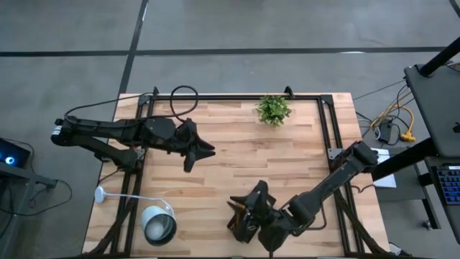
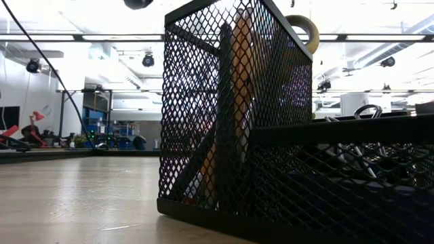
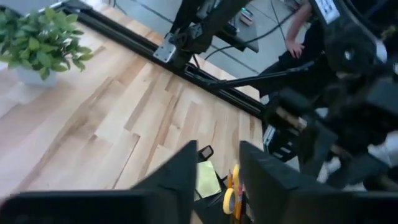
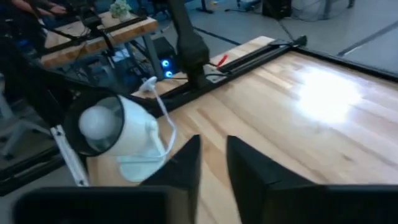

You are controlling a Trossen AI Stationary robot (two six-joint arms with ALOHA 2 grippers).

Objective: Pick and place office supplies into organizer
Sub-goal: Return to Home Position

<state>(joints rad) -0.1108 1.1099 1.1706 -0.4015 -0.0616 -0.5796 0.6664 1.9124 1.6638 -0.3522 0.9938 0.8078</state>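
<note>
Jaws of the left gripper (image 3: 217, 147) stand moderately apart and hold nothing. This gripper hangs over the bare wood of the table (image 1: 287, 165) in its left half, well apart from the supplies. On the right gripper (image 4: 213, 138) the jaws leave only a narrow gap, and nothing is between them either. In the high view this gripper is high up at the table's near edge, right above the mesh organizer (image 2: 203, 135) and covering most of it, so from above I cannot tell the organizer's long axis.

The low view shows the organizer from close by. It has one tall compartment, and a lower tray part runs from it to the side. Inside the tall part the orange pencils (image 2: 239, 102) stand on end, long axis nearly vertical, leaning a little. The scissors (image 2: 305, 30) also stand on end, with one yellow handle ring above the mesh rim. The wire loops of a binder clip (image 2: 369, 112) rise from the low tray.

Between the left gripper's fingers, the wrist view shows the yellow sticky-note pad (image 3: 208, 179) in the organizer, just beside the pencils.

The potted plant (image 1: 273, 109) stands at the far edge, and the round lamp (image 1: 159, 225) at the near left corner. Part of a person (image 3: 296, 43) shows beyond the table.
</note>
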